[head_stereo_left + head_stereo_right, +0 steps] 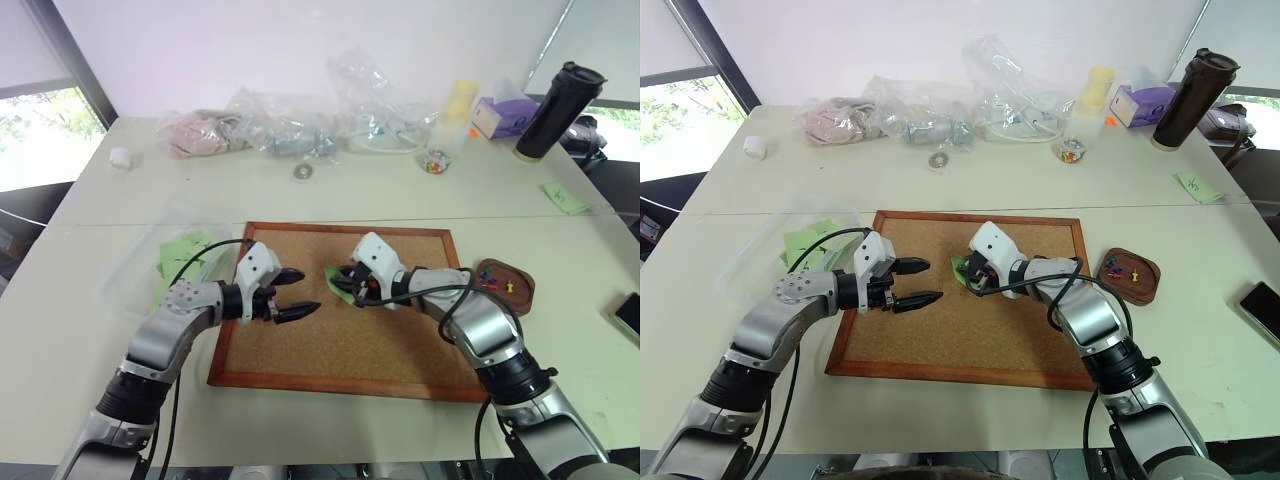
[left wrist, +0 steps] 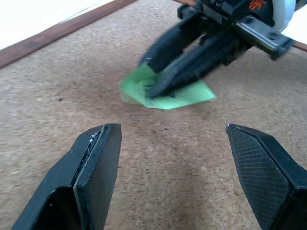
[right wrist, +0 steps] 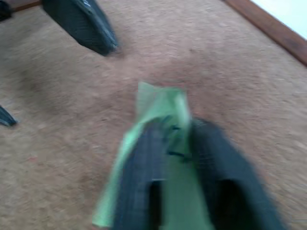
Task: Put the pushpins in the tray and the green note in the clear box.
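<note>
On the cork board (image 1: 340,350), the right gripper (image 2: 156,86) pinches one green note (image 2: 184,96); the left gripper (image 1: 300,293) gapes; perhaps three pushpins (image 1: 497,279) sit in one tray (image 1: 522,296).

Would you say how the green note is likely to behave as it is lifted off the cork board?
The green note, pinched in the right pincer, already bends around the fingers, so it will probably flop and crease. It looks thin, likely very light, and may flutter. Being paper, it could slip or tear if tugged.
</note>
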You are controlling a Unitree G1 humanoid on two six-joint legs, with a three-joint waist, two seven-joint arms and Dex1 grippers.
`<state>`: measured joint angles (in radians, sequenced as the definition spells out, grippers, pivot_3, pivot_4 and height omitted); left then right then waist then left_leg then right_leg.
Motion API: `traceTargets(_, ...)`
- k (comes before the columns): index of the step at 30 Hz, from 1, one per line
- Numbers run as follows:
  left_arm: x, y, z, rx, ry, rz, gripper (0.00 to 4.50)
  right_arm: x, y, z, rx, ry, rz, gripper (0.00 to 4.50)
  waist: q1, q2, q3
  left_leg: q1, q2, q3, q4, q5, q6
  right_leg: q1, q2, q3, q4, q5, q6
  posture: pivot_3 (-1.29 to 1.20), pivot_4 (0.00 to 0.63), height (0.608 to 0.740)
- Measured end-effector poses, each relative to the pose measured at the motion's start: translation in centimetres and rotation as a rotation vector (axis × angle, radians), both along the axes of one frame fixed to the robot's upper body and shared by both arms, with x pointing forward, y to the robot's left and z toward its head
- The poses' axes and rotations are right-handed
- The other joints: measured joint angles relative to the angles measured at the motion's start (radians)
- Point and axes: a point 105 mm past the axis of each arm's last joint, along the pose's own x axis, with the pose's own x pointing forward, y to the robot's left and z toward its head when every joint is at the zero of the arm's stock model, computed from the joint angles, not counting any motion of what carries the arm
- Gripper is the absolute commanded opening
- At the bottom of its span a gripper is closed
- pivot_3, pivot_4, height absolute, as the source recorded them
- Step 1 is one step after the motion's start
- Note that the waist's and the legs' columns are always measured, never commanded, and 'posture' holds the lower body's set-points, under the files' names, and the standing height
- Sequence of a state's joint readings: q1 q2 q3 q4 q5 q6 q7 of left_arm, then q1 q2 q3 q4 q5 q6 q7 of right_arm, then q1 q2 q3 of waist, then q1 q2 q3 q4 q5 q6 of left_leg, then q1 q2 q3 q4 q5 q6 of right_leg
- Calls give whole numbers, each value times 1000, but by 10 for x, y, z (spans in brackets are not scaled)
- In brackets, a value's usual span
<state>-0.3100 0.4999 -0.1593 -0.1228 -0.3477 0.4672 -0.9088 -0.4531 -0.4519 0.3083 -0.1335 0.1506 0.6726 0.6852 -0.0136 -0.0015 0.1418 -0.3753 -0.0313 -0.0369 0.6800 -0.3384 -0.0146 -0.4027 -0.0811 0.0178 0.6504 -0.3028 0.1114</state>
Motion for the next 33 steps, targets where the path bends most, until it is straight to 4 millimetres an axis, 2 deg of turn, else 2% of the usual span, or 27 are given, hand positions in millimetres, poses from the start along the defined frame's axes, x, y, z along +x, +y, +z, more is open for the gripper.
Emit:
traceTargets(8,6,-7,7,-25,-32,4,3895,-5,-1,2,1,-4,-11,65,2,0,0,0,0,0,0,0,0,0,0,0,0,0,0,0,150,740)
traceTargets(13,13,-12,7,-40,-32,7,3895,-16,2,5,47,5,11,65,0,0,0,-1,0,0,0,0,0,-1,0,0,0,0,0,0,150,740)
traceTargets(19,26,-18,11,-60,-36,10,3895,-29,2,35,119,-59,55,65,1,0,0,-1,-1,0,0,0,0,-1,0,-1,0,0,0,0,150,740)
traceTargets(24,25,-20,3,-83,23,-23,3895,-32,-3,45,141,-66,47,65,1,0,0,-1,-1,0,0,0,0,-1,0,-1,0,0,0,0,150,740)
traceTargets(30,25,-24,4,-92,59,-69,3895,-33,-3,45,141,-52,45,65,2,0,0,-1,-2,0,0,0,0,-1,0,-1,0,0,0,0,150,740)
traceTargets(33,26,-26,6,-75,46,-84,3895,-35,-8,37,122,-34,31,65,3,0,0,-1,-3,-1,0,0,0,-1,0,-1,0,0,0,0,150,740)
